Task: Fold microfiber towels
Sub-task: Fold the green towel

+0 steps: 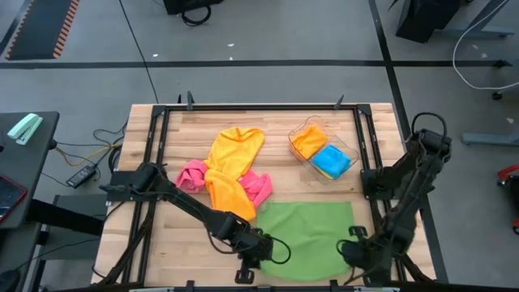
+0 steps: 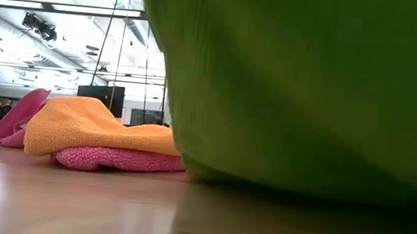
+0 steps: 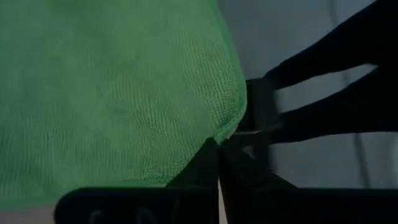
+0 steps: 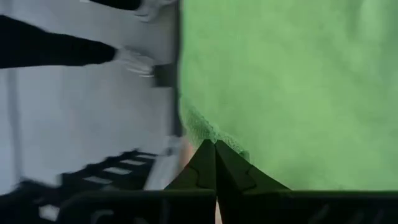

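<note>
Partly lifted at the worktop's near edge, the green towel has bare wood beside it; orange towel and pink towel heap behind. A clear tray holds orange and blue cloths. Left gripper and right gripper each have jaws clamped on a near corner of the green towel

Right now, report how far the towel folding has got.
Done, it seems: an orange towel and a blue towel sit folded in the clear tray. In hand: the left gripper and right gripper each pinch a near corner of the partly lifted green towel. Left: the yellow towel and pink towel, heaped unfolded.
</note>
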Controlling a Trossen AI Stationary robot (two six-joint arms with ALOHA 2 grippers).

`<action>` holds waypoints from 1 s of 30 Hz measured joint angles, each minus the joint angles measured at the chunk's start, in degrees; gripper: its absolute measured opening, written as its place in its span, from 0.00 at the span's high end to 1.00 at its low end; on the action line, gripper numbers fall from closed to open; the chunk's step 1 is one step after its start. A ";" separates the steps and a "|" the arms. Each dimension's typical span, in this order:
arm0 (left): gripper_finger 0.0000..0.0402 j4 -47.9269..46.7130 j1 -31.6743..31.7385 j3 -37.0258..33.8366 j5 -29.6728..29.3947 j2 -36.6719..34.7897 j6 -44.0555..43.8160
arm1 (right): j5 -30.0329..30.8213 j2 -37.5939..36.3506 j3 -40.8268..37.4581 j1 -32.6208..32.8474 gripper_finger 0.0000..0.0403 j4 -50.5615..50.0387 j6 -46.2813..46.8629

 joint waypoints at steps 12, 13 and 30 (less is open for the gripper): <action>0.98 2.29 -0.73 0.00 9.46 0.00 -1.89 | -2.02 0.00 1.09 5.33 1.00 1.95 3.75; 0.98 2.28 -0.08 0.00 9.45 0.00 -1.55 | -1.95 0.02 1.09 4.95 1.00 -0.12 3.73; 0.95 -8.02 9.88 0.01 1.28 0.10 2.77 | -0.34 0.04 -6.14 -2.11 1.00 -11.85 4.46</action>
